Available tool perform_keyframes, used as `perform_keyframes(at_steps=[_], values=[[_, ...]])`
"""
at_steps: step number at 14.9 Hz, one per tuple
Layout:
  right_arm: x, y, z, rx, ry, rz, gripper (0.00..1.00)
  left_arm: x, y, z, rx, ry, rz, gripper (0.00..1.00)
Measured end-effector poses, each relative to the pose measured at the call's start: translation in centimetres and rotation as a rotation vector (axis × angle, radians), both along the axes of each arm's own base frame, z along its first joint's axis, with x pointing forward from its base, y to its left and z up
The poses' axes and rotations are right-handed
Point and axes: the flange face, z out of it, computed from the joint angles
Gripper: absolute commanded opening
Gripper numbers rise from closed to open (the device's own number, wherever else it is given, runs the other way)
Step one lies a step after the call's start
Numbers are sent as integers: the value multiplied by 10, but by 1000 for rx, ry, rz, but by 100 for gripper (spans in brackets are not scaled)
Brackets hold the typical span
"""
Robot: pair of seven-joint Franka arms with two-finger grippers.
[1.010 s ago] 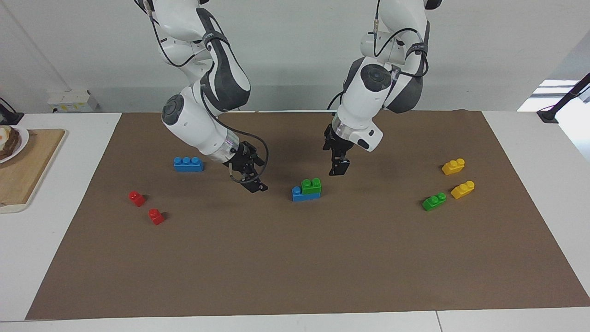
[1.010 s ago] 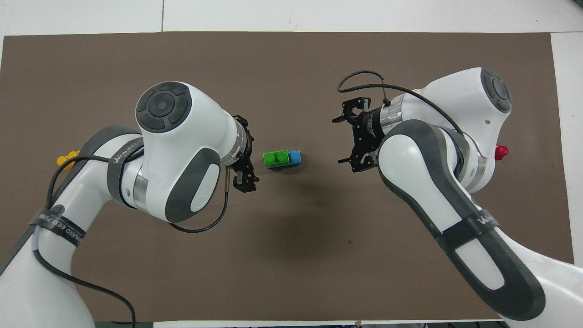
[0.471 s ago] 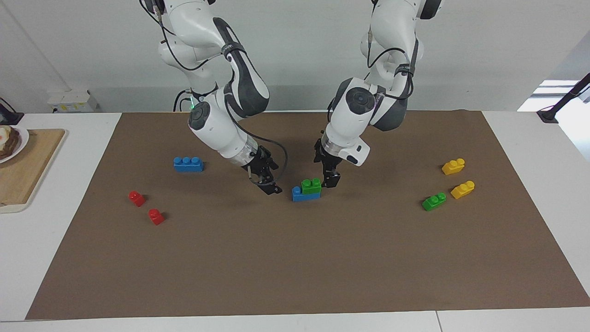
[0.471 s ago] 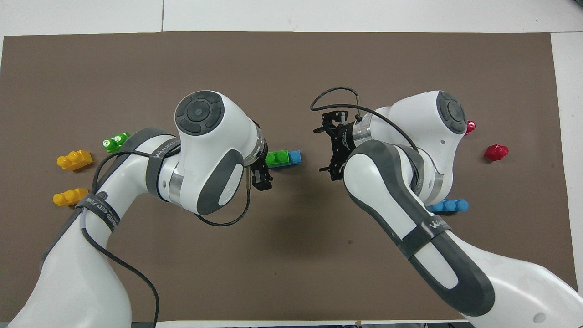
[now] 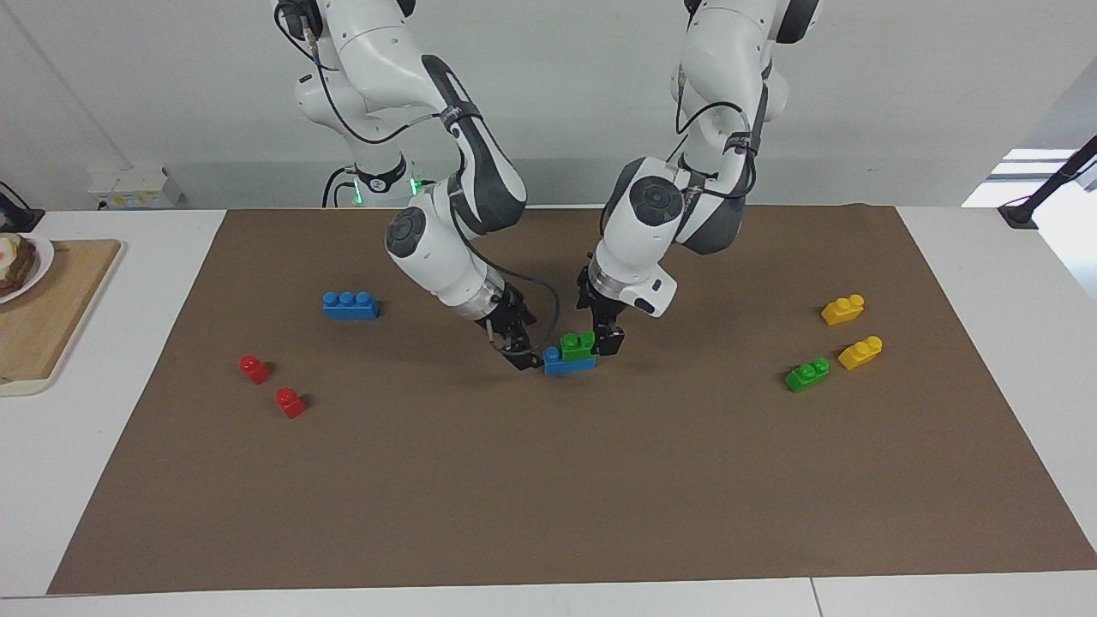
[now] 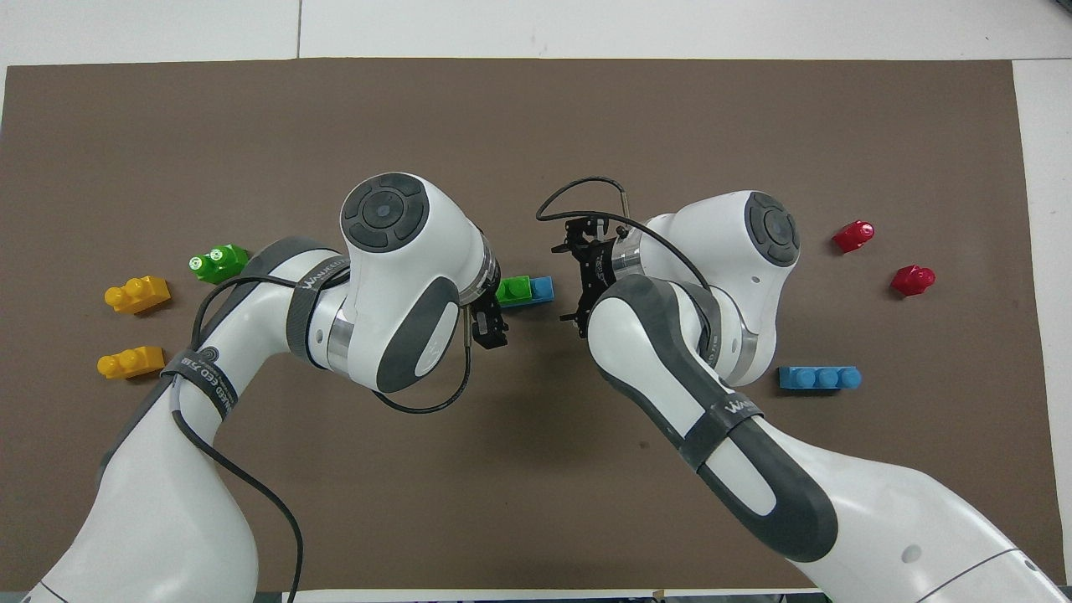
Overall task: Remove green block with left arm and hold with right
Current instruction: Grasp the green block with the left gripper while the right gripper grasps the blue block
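Observation:
The green block sits stacked on a three-stud blue brick in the middle of the brown mat; it also shows in the overhead view. My left gripper is open, low at the stack's end toward the left arm's end of the table, close against the green block. In the overhead view the left gripper partly covers the block. My right gripper is open, low at the blue brick's end toward the right arm's end; it also shows in the overhead view.
A look-alike green brick and two yellow bricks lie toward the left arm's end. A lone blue brick and two red bricks lie toward the right arm's end. A wooden board sits off the mat.
Both arms have moved inward and down toward the stack. The left gripper has come up against the green block; the right gripper has reached the blue brick's end. The bricks have not moved.

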Motion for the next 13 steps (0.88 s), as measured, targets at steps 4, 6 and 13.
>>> perform_keyframes(at_steps=[4, 6, 13], values=[[-3, 11, -12, -9, -13, 1, 100, 2, -1, 2, -10, -19, 21, 100], [-1, 11, -17, -14, -20, -7, 100, 3, -1, 1, -9, -17, 23, 100], [-5, 23, -38, -34, -34, -7, 100, 1, -6, -13, -8, -20, 27, 100]])
